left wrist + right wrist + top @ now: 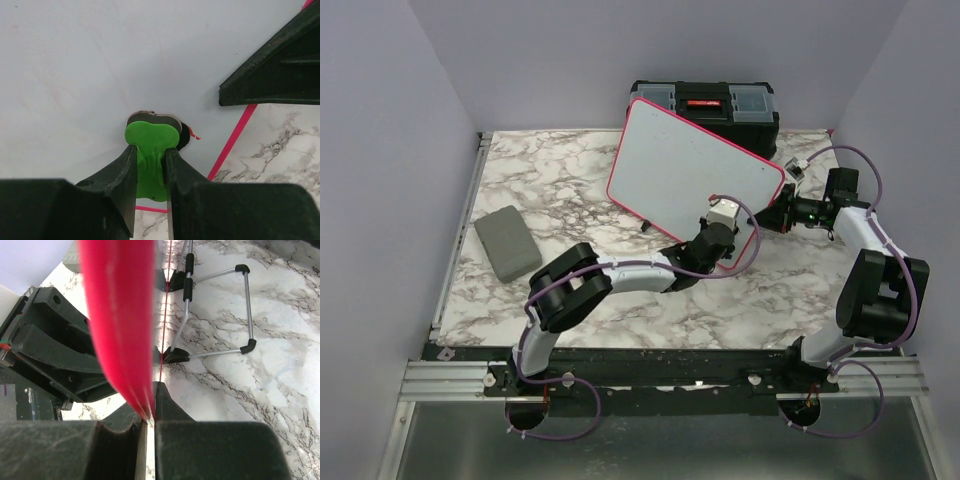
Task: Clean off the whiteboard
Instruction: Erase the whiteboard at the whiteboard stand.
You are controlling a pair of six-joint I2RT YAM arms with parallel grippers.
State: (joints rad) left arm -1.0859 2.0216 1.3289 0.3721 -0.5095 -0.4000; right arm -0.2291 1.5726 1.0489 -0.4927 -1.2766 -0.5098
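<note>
One whiteboard [690, 175] stood tilted at the worktop's [570, 180] 12 o'clock, with one toolbox [720, 100] behind it and one pad [507, 243] at 9. The left tool [151, 155] clamped one eraser [150, 137] against it. The right tool [149, 410] pinched its rim [120, 315].

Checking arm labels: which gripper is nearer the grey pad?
Left. The left gripper is on the whiteboard, right of the grey pad; the right gripper sits farther right, clamping its rim.

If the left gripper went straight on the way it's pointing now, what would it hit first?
The whiteboard, on its white face. The left gripper is shut on a small green eraser whose dark tip looks pressed against that surface, so nothing seems to lie between them, though true contact is hard to confirm.
</note>
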